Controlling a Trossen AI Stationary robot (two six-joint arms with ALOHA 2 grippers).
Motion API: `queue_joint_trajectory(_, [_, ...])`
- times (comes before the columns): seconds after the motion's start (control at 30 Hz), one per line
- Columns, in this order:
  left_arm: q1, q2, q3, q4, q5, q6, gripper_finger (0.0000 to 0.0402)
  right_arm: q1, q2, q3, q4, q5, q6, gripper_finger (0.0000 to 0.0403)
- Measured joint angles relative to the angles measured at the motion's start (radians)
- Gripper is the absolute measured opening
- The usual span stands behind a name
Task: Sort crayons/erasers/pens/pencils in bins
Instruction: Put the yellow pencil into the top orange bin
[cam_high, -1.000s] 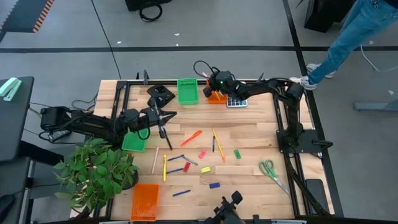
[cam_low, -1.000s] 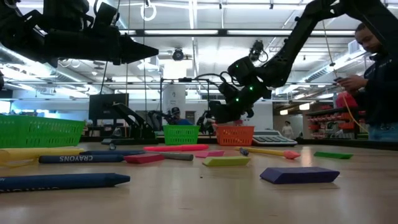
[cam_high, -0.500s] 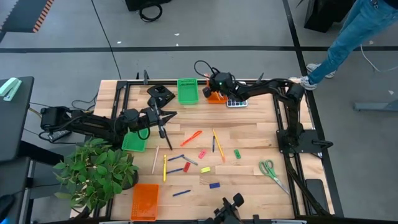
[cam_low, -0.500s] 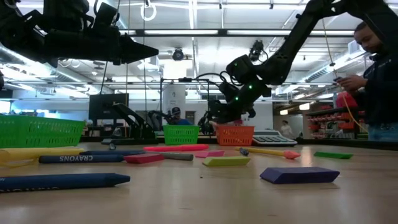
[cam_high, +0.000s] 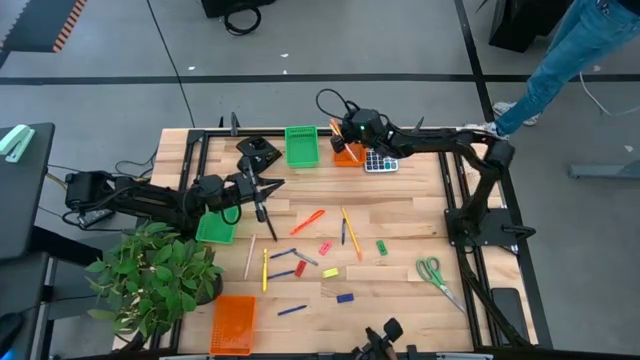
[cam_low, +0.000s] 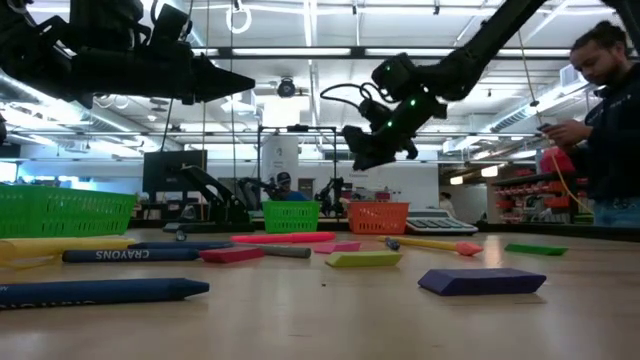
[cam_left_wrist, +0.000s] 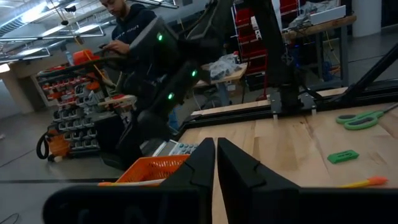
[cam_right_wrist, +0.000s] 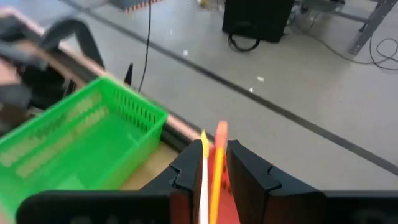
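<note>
the right gripper (cam_high: 350, 131) hangs over the orange bin (cam_high: 346, 154) at the table's far edge, beside a green bin (cam_high: 301, 146) and a grey calculator (cam_high: 378, 162); the left gripper (cam_high: 266, 207) sits near another green bin (cam_high: 215, 229); crayons, pens, pencils and erasers (cam_high: 326, 247) lie scattered mid-table; scissors (cam_high: 434, 272) lie right; a plant (cam_high: 155, 275) stands left

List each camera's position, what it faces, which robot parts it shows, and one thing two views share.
High: overhead, straight down on the table; both arms.
Low: table height, across scattered items into the room; arms overhead.
Left wrist: past shut left gripper toward the orange bin.
Right wrist: right gripper above orange bin, green bin beside.
Shared: orange bin.
</note>
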Motion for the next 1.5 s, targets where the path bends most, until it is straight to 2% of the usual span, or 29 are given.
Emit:
queue_joint_trajectory(0.17, [-0.001, 0.000, 0.000, 0.004, 0.000, -0.019, 0.0034, 0.034, -0.100, 0.000, -0.231, 0.000, -0.016, 0.0080])
queue_joint_trajectory(0.27, [-0.001, 0.000, 0.000, 0.005, 0.000, -0.020, 0.0032, 0.070, -0.146, 0.000, -0.373, 0.000, 0.033, 0.0080])
queue_joint_trajectory(0.47, [0.000, 0.000, 0.000, 0.019, 0.000, -0.017, 0.0029, 0.203, -0.239, -0.099, -0.406, 0.007, 0.167, 0.0080])
queue_joint_trajectory(0.57, [0.000, 0.000, 0.000, 0.018, 0.011, -0.021, 0.0034, 0.289, -0.292, -0.162, -0.401, 0.068, 0.293, 0.0080])
queue_joint_trajectory(0.73, [0.000, 0.000, 0.000, 0.019, 0.053, -0.042, 0.0038, 0.481, -0.338, -0.263, -0.324, 0.264, 0.528, 0.0080])
queue_joint_trajectory(0.83, [0.000, 0.000, 0.000, 0.046, 0.060, -0.058, 0.0039, 0.598, -0.326, -0.303, -0.270, 0.399, 0.636, 0.0080])
queue_joint_trajectory(0.93, [0.000, 0.000, 0.000, 0.074, 0.063, -0.102, 0.0039, 0.689, -0.292, -0.324, -0.241, 0.461, 0.743, 0.0080])
queue_joint_trajectory(1.03, [0.000, 0.000, 0.000, 0.071, 0.094, -0.174, 0.0040, 0.764, -0.251, -0.324, -0.224, 0.493, 0.824, 0.0080])
queue_joint_trajectory(1.2, [-0.015, 0.000, 0.001, -0.034, 0.200, -0.250, 0.0039, 0.856, -0.163, -0.310, -0.207, 0.564, 0.902, 0.0080])
queue_joint_trajectory(1.4, [-0.051, 0.000, 0.001, -0.155, 0.203, -0.259, 0.0031, 0.907, -0.068, -0.309, -0.107, 0.574, 0.973, 0.0080])
queue_joint_trajectory(1.5, [-0.066, 0.001, 0.000, -0.217, 0.205, -0.216, 0.0028, 0.912, -0.053, -0.309, 0.004, 0.577, 0.915, 0.0080])
